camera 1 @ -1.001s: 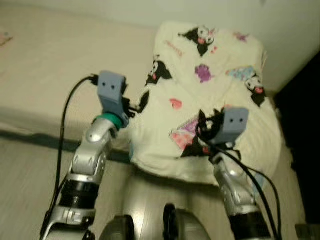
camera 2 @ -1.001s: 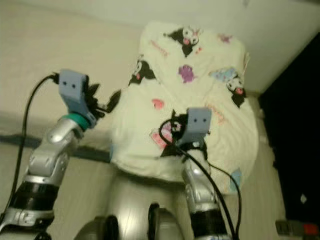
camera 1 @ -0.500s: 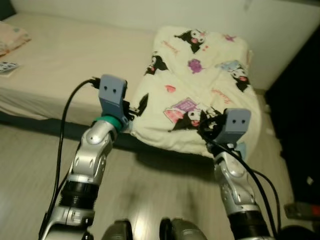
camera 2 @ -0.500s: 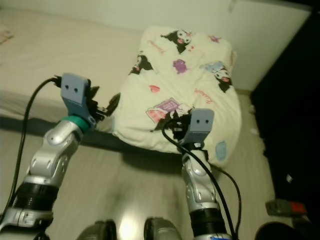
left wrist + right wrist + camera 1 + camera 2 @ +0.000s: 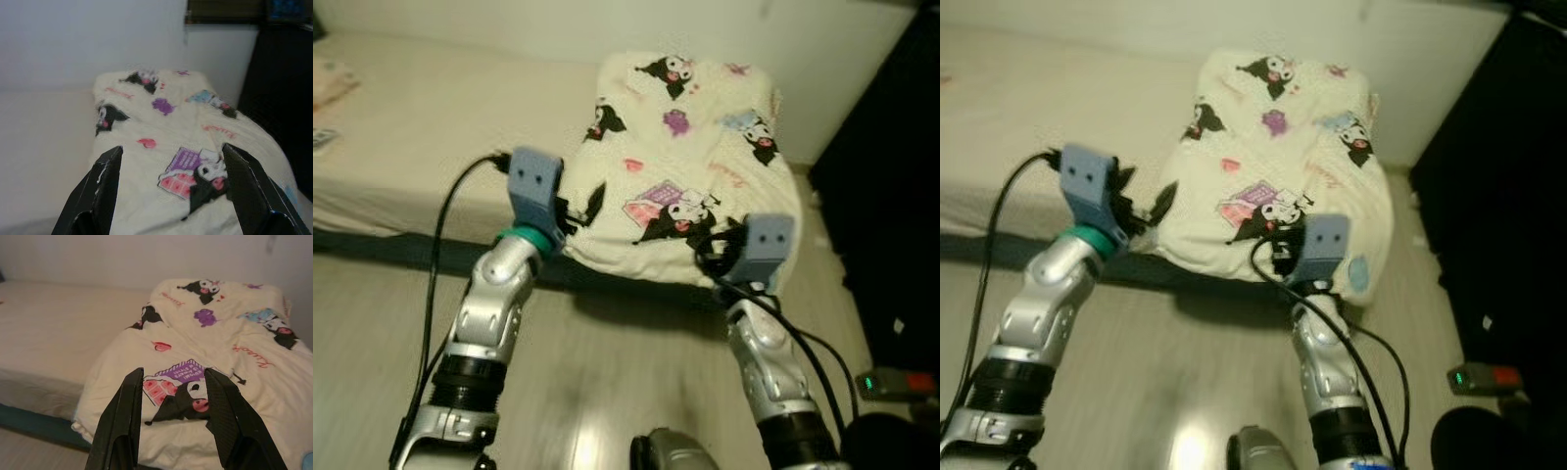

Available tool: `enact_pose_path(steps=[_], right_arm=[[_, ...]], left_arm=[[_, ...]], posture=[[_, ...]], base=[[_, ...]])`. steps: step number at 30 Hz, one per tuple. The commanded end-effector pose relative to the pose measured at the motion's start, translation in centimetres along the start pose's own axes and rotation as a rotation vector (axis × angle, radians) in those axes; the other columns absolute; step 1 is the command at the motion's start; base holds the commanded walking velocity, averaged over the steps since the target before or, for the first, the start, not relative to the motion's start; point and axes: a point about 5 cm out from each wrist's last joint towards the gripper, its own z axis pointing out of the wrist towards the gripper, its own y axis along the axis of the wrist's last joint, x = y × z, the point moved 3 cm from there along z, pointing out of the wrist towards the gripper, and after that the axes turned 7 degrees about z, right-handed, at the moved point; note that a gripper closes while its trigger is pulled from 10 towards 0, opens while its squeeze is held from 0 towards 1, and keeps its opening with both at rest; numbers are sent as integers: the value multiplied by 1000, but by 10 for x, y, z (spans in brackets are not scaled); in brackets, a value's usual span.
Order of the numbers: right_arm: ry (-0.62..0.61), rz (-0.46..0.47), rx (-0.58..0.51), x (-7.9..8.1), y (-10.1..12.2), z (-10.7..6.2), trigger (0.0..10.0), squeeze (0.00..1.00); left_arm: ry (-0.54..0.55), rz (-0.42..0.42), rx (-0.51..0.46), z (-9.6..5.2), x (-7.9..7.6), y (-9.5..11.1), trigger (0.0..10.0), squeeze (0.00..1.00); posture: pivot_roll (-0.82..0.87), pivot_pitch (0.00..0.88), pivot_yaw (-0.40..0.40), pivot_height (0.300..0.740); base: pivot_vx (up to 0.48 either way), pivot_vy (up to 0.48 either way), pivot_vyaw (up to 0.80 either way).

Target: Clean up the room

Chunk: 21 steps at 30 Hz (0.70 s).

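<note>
A cream blanket [image 5: 680,176] printed with cartoon characters lies bunched on the end of a bed [image 5: 421,147], ahead of both raised arms. The left tool [image 5: 166,196] has its fingers spread wide, holding nothing, short of the blanket. The right tool [image 5: 173,426] is also spread and empty. The head views add the wooden floor [image 5: 597,382] and a dark area at right.

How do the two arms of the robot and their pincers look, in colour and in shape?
Both arms are silver with black joint rings. The left arm has a teal band at its wrist; each wrist carries a blue-grey box, and black cables run along both. The left pincer and right pincer each have two long black fingers.
</note>
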Motion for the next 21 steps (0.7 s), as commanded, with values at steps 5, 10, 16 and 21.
enact_pose_path(steps=[5, 10, 16, 21], right_arm=[[10, -26, 1, 0, -1, 0, 10000, 0], [58, -58, 8, 5, -4, -3, 10000, 0], [95, -77, 9, 11, -5, -4, 10000, 0], [110, -75, 12, 13, -6, -5, 10000, 0]], left_arm=[[-1, 5, 19, -1, 0, -5, 10000, 0], [1, -32, 22, -1, 1, -5, 10000, 0], [6, -47, 27, -1, 3, -5, 10000, 0], [13, -53, 35, -1, 3, -7, 10000, 0]], posture=[[-83, 94, 13, 740], [-83, 94, 13, 740], [-82, 98, 14, 740], [-83, 99, 14, 740]], base=[[240, 0, 721], [0, 0, 771], [0, 0, 769], [0, 0, 769]])
